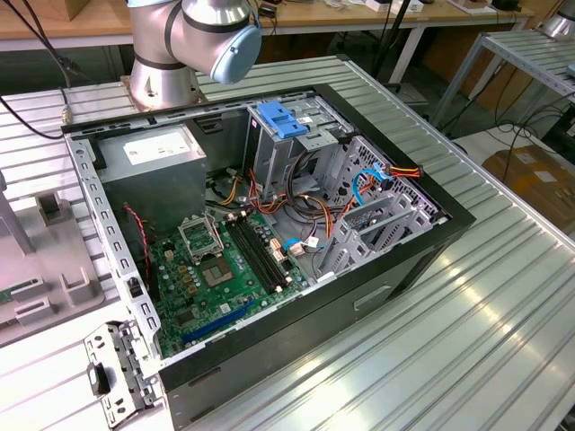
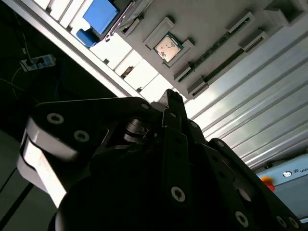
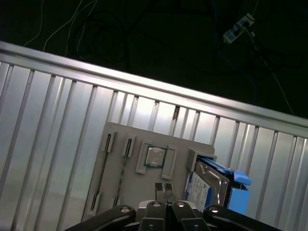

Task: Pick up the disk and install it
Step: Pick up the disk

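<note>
Two black fingertips [image 3: 159,191] of the arm's gripper [image 3: 163,191] sit pressed together, pinching nothing, high over a pale grey fixture plate [image 3: 120,178] on the ribbed aluminium table [image 3: 48,120]. The disk [image 3: 211,185], a flat grey-metal hard drive with a white label and blue plastic rails, stands on edge in a holder at one end of that plate, just beside a small square silver processor chip [image 3: 155,156]. The gripper is apart from it and not directly over it.

My worry is the approach. Coming down with the tips closed would strike the drive's upper edge or tip it in its holder. A grip on the plastic rails alone could let it twist.

In the middle of the exterior view lies the open black computer case [image 1: 296,341]. Loose orange and blue cables [image 1: 314,215] crowd the metal drive cage [image 1: 310,153] and could snag a drive going in.

The gripper's own body covers the disk's lower part. The holder's hold on the disk is hard to judge. The arm runs off the exterior view's upper edge.
</note>
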{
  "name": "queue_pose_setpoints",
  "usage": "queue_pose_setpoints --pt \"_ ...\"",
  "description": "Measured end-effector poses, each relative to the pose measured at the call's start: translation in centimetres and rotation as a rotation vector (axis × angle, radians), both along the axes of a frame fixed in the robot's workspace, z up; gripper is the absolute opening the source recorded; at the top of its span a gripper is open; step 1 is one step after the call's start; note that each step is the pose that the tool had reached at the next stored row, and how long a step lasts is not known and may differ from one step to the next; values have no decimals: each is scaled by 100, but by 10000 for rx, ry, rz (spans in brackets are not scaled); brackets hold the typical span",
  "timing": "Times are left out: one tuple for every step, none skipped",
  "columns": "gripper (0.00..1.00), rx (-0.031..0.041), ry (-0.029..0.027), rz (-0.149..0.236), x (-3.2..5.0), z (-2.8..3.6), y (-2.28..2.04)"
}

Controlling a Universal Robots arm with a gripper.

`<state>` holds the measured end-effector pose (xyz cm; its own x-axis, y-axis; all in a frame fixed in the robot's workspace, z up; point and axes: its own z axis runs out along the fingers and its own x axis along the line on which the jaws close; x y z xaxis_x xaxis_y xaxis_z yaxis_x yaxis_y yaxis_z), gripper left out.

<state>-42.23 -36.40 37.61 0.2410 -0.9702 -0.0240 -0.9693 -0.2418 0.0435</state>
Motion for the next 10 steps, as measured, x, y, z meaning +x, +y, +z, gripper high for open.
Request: queue_pose_setpoints --pt "11 0 0 58 0 0 0" --pt "11 0 0 104 0 0 0" --pt "11 0 0 191 0 0 0" --pt "11 0 0 287 0 0 0" --pt "11 0 0 327 0 0 0" --pt "11 0 0 377 0 0 0" --pt "11 0 0 455 0 0 0" --pt "11 0 0 527 0 0 0" --pt "11 0 0 623 0 0 0" --pt "11 1 0 682 0 0 0"
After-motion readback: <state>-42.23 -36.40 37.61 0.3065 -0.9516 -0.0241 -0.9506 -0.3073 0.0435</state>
